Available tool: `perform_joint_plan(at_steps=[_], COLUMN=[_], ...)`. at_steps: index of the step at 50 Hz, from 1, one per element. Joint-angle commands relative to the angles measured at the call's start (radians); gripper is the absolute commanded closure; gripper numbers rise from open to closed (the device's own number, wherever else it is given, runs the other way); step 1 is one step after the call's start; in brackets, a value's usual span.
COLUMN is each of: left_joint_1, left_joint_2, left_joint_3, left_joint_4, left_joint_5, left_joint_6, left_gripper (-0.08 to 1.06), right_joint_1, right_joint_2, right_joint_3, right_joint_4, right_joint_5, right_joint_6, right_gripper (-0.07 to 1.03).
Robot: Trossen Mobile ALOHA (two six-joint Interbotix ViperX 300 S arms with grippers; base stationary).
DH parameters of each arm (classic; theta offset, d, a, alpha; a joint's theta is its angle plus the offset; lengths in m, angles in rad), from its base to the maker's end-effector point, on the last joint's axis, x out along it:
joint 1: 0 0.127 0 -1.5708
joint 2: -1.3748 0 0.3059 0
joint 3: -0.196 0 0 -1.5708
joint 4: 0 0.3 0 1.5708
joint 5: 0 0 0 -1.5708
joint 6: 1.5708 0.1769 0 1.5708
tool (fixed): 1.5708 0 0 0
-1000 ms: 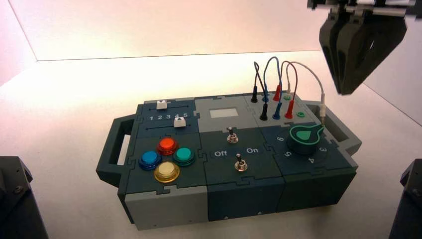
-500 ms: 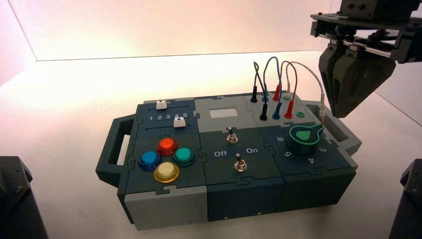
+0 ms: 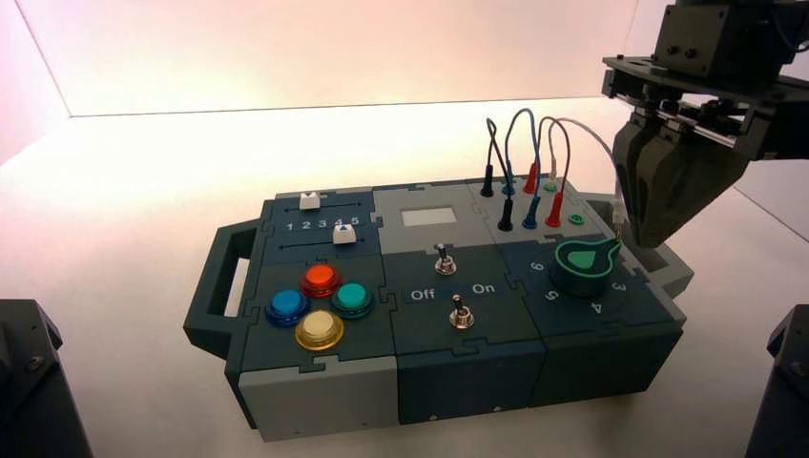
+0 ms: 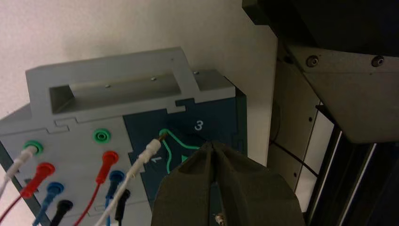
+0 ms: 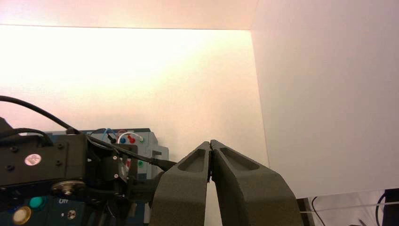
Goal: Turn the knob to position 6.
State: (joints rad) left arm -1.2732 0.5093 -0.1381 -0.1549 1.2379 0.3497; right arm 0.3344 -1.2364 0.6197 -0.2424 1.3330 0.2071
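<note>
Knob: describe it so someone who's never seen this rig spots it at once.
On the box, go to the high view's near right corner, with the left gripper hanging close by. The dark green knob sits there, nearer than the wire plugs. Unlike the round push buttons and metal switches, it's bigger and has a teardrop pointer.

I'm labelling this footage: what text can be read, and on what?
"3": dark panel beside the green knob.
"Off": panel with the toggle switches.
Too small or unclear to copy surely: the left arm's round sticker.
</note>
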Motion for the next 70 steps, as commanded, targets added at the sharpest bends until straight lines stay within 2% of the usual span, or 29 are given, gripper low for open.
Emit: perform_joint_plan(at_steps=[1, 22, 38, 70], left_joint_1=[-0.002, 0.006, 0.048, 0.051], left_joint_2=[-0.006, 0.037, 0.043, 0.051], left_joint_3=[-0.04, -0.075, -0.057, -0.031], left_joint_4=[0.003, 0.005, 0.005, 0.009], left_joint_5=[0.0, -0.006, -0.015, -0.018], left_joint_6=[0.017, 0.048, 0.055, 0.072], left_gripper=[1.01, 1.01, 1.01, 1.01], right_joint_1=[-0.006, -0.006, -0.005, -0.006], right_joint_2=[0.018, 0.023, 0.028, 0.041], right_joint_3=[-0.028, -0.029, -0.029, -0.038], right_joint_4=[-0.002, -0.002, 0.0, 0.0], right_joint_5=[-0.012, -0.012, -0.023, -0.041], right_joint_6=[0.011, 0.011, 0.011, 0.011], right_gripper=[0.99, 0.99, 0.99, 0.99])
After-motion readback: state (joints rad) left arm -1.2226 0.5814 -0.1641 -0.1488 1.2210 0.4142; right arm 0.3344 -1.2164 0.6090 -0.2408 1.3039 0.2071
